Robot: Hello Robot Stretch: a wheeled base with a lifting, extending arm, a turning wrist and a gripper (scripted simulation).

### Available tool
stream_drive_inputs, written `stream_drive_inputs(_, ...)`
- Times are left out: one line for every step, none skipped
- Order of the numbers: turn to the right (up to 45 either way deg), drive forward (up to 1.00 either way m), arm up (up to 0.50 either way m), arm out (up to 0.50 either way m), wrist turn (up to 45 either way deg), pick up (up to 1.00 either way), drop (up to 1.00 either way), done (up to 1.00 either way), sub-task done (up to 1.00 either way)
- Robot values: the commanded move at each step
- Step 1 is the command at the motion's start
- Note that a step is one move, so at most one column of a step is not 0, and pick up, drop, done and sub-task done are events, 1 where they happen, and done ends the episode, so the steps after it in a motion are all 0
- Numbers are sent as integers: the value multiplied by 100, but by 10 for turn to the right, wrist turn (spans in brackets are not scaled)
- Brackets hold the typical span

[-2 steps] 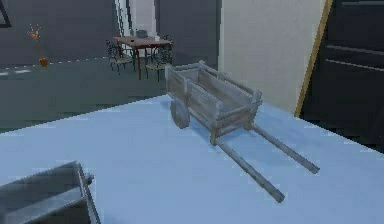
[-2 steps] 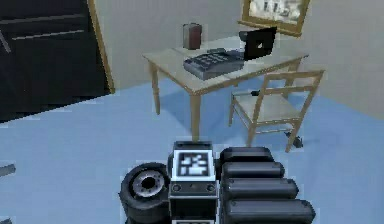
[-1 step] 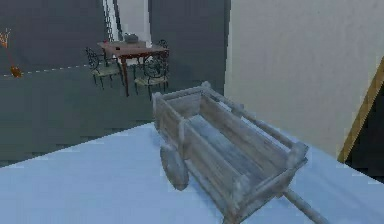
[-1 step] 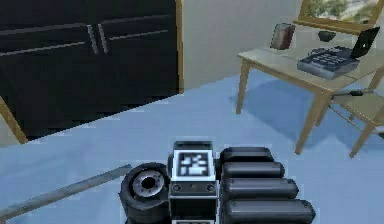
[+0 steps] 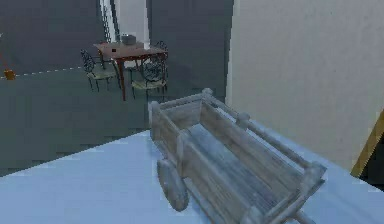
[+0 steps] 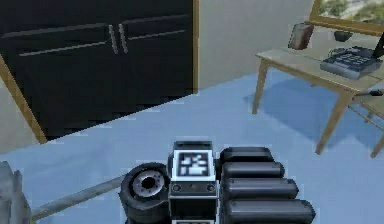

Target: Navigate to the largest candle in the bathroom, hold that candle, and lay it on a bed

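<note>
1. Weathered wooden cart [image 5: 235, 150] stands closest in the forward view, on pale blue floor [image 5: 90, 180]. Its slatted sides are upright, and one spoked wheel [image 5: 172, 185] sits on the side toward that view's left.
2. Just beside the cart, on the forward view's right, rises a cream wall [image 5: 300, 70]. A strip of wooden door frame [image 5: 368, 145] shows past the cart's near end.
3. Black double doors [image 6: 100, 60] with slim pale handles stand at the arm side view's upper left. They are well out from a grey, worn piece [image 6: 8, 195] at that view's bottom-left edge, which may be the cart's end.
4. A light wooden desk [image 6: 300, 75] stands well apart from that cart piece, toward the arm side view's upper right. It bears a dark telephone-like device [image 6: 350, 62] and a small brown thing [image 6: 298, 36].
5. Beyond the cart's far end, well apart from it on dark grey floor, stands a red-brown dining table [image 5: 128, 52] with metal chairs [image 5: 150, 75] around it.
6. The arm [image 6: 255, 190], a dark segmented bar, lies at the arm side view's bottom edge, right of the cart piece. A white marker square [image 6: 193, 165] sits at the end of it nearer the piece.
7. The gripper [image 6: 148, 190] shows as a dark round body between the cart piece and the marker square. Its far end cannot be made out, so I cannot tell how its fingers stand or whether it holds anything.
</note>
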Motion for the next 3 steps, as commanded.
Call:
stream_drive_inputs(-300, 0, 0, 0, 0, 0, 0, 0, 0)
stream_drive_inputs(-30, 0, 0, 0, 0, 0, 0, 0, 0)
stream_drive_inputs(0, 40, 0, 0, 0, 0, 0, 0, 0)
